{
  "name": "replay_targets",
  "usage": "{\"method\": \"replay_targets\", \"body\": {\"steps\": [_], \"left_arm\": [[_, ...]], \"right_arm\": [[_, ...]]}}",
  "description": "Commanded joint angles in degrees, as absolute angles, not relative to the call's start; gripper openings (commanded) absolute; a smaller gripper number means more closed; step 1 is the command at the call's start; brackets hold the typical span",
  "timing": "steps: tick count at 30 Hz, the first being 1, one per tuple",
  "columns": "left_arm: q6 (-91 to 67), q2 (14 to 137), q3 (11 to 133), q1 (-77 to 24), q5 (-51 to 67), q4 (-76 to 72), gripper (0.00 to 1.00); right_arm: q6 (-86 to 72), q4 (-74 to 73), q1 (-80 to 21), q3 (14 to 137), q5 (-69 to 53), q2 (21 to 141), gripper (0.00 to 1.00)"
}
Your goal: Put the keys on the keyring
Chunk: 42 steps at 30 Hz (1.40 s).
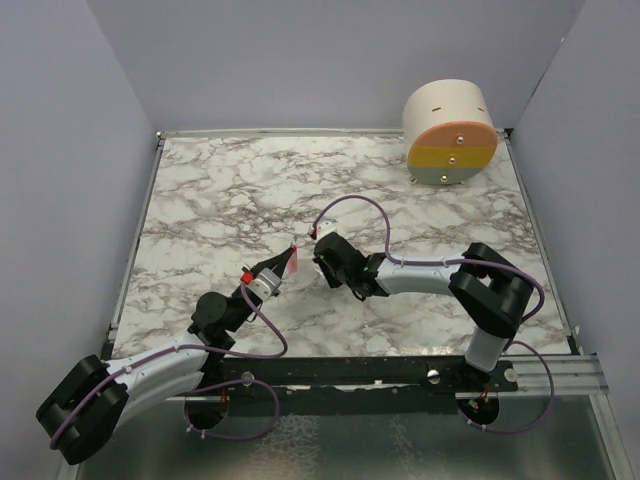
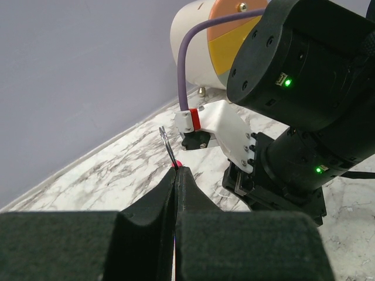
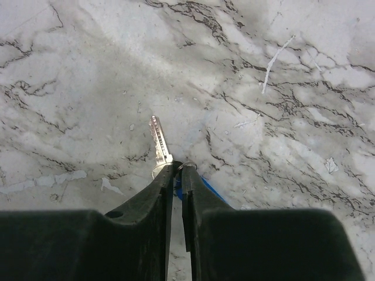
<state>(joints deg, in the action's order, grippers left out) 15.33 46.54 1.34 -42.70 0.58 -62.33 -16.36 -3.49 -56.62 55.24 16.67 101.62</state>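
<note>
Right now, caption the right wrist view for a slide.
Right end effector pinches the blue-tagged key over the marble table, silver blade pointing forward.

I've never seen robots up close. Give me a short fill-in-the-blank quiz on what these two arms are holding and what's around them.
1. The key, with its ____ plastic tag, is pinched in the right gripper.
2. The left gripper holds the keyring above the ____-patterned table.
3. The round box stands in the table's far ____ corner.

Missing words: blue; marble; right.
</note>
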Motion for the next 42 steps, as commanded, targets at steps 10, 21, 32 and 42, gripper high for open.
{"method": "replay_targets", "body": {"steps": [10, 21, 32, 42], "left_arm": [[15.2, 46.4, 0.5, -42.4, -0.2, -63.3, 0.00], [15.1, 46.4, 0.5, -42.4, 0.0, -63.3, 0.00], [14.9, 46.1, 0.5, -42.4, 0.0, -63.3, 0.00], [14.9, 45.8, 0.6, -42.4, 0.0, -63.1, 0.00]], "right_arm": [[-17.2, -3.2, -56.9, 54.7, 21.2, 98.7, 0.01], [-17.6, -1.3, -56.9, 51.6, 19.7, 91.5, 0.01], [-16.1, 1.3, -56.9, 49.8, 13.8, 86.7, 0.01], [-16.6, -3.0, -56.9, 52.8, 15.4, 88.6, 0.03]]}}
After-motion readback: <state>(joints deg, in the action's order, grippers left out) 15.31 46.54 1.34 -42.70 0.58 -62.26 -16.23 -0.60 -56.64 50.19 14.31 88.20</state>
